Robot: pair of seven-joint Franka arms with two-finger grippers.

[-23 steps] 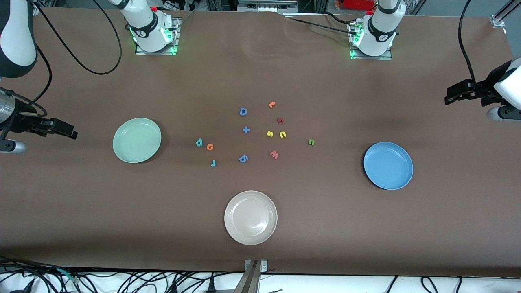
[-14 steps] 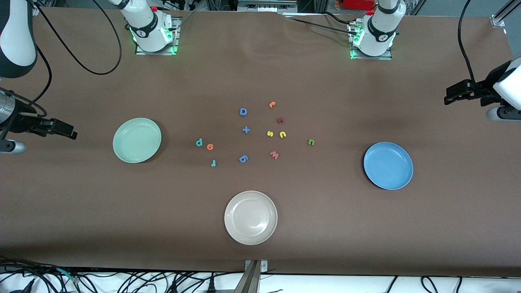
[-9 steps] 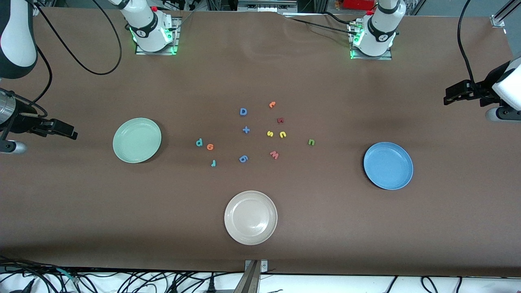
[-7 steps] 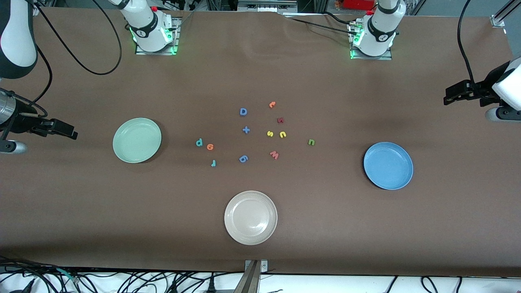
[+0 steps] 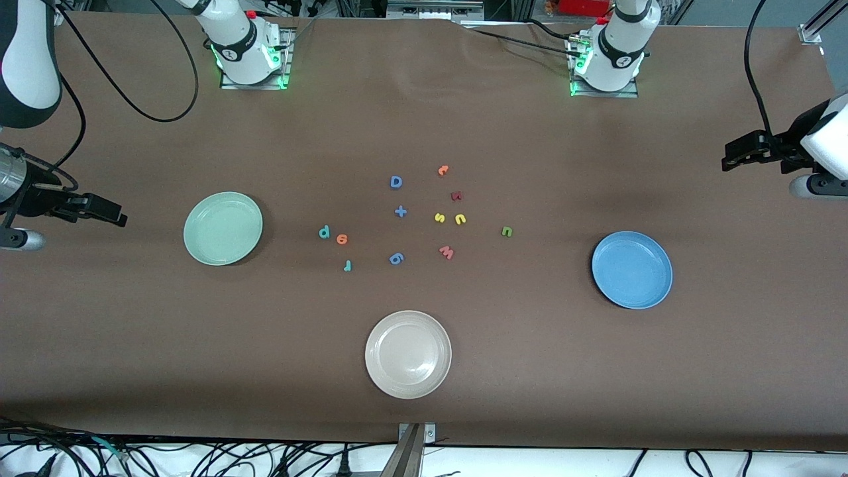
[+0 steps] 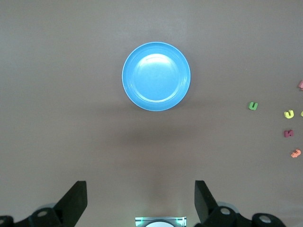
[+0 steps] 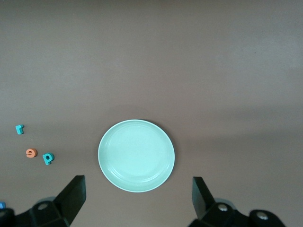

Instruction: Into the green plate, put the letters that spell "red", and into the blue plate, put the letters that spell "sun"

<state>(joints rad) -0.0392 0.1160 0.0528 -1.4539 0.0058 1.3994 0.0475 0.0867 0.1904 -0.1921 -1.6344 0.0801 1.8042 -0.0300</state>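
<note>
Read the clock as laid on the front view, twelve toward the robots' bases.

Your left gripper hangs over the table's edge at the left arm's end, jaws released and spread wide, holding nothing; its two fingers show well apart in the left wrist view. The round mid-blue plastic plate lies on the table between seven and eight o'clock from it, well apart.

Your right gripper hangs over the right arm's end of the table, likewise released and holding nothing. The round pale mint-green plastic plate sits at three o'clock from it, near but not under it.

All the small foam letters lie on the brown table between the two plates, far from both grippers. Take the blue plus sign as the clock's centre:
- The teal "d" and the orange "e" lie just beside each other at eight o'clock, with the teal "r" near them at about seven.
- The yellow "s" and yellow "u" sit side by side at three o'clock.
- The green "n" lies farther out the same way, toward the blue plate.
- The blue capital "D" is at twelve, the dark red piece at two and the pink "w" at four.
- The round beige plate is at six.

Neither plate holds a letter.
</note>
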